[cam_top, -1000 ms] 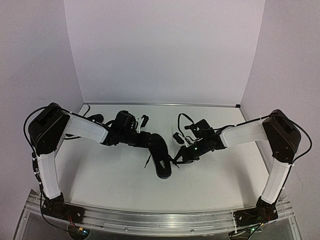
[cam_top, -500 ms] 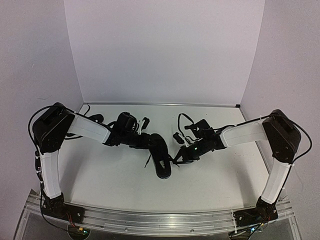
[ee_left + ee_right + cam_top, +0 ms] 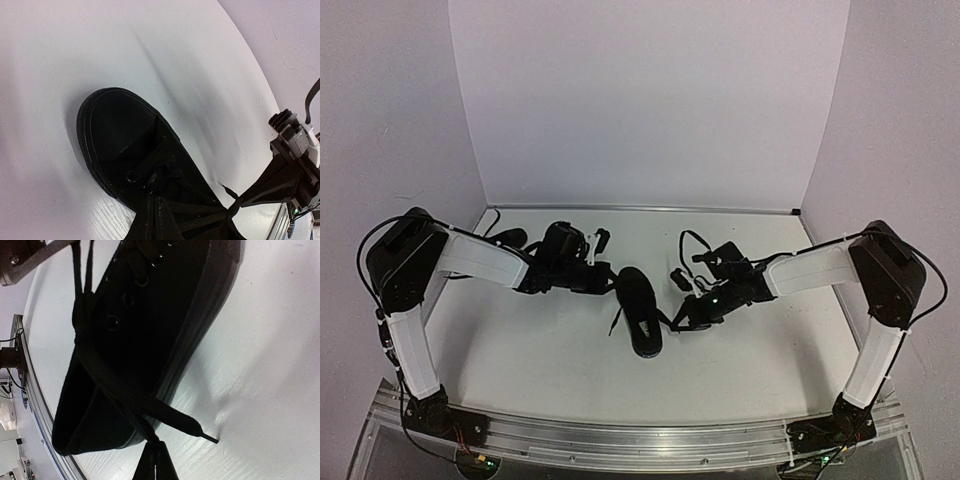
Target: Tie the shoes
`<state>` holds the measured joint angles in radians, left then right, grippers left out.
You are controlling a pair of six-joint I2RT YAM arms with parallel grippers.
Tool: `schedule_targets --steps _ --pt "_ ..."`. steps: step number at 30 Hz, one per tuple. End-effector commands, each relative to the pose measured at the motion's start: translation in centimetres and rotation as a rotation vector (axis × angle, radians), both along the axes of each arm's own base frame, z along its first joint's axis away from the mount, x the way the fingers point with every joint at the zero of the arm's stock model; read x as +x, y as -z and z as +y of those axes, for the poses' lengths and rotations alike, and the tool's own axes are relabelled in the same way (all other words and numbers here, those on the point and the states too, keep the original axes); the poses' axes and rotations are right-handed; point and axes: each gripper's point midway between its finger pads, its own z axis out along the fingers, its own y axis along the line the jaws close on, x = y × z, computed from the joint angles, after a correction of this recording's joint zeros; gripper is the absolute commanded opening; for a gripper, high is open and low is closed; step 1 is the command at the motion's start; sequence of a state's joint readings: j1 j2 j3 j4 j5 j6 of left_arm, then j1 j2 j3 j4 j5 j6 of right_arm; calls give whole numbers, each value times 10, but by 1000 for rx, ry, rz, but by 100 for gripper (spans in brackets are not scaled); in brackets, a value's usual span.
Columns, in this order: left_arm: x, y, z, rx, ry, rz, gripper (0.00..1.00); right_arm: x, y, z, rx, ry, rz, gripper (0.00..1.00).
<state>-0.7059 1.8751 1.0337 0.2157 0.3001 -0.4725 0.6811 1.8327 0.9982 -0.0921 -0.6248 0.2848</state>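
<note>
One black shoe [image 3: 640, 305] lies mid-table, toe toward the back; its toe cap [image 3: 117, 130] fills the left wrist view. My left gripper [image 3: 607, 280] is at its upper left side, shut [image 3: 156, 200] on a lace strand that runs across the tongue. My right gripper [image 3: 672, 322] is at the shoe's right side, shut [image 3: 155, 445] on the other lace [image 3: 107, 385]. The two strands cross [image 3: 80, 307] over the shoe's opening. A loose lace tip [image 3: 210, 439] rests on the table. A dark shape [image 3: 508, 238] behind my left forearm may be the other shoe.
White walls close the table at the back [image 3: 640, 208] and on both sides. A black cable [image 3: 692, 238] loops above my right wrist. The metal rail [image 3: 620, 440] with both arm bases runs along the near edge.
My left gripper has gone from open to shut and pulled back to the left, uncovering more of the shoe. The right arm has hardly moved.
</note>
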Motion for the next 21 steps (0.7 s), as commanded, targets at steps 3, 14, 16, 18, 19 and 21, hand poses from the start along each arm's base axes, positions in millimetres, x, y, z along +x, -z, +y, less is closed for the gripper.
schedule_targets --steps 3,14,16,18,19,21 --pt "18 -36 11 -17 -79 -115 0 -7 -2 -14 -27 10 -17 0" --pt "28 -22 27 12 -132 -93 0 -17 15 -25 -67 9 6 0" --pt "30 -20 29 12 -135 -90 0 -18 18 -26 -74 8 5 0" --pt "28 -19 27 10 -114 -86 0 -17 19 -26 -74 9 5 0" --pt "27 -17 24 11 -99 -82 0 -16 18 -25 -71 10 5 0" --pt "25 -15 21 7 -78 -76 0 -10 11 -18 -52 12 -6 0"
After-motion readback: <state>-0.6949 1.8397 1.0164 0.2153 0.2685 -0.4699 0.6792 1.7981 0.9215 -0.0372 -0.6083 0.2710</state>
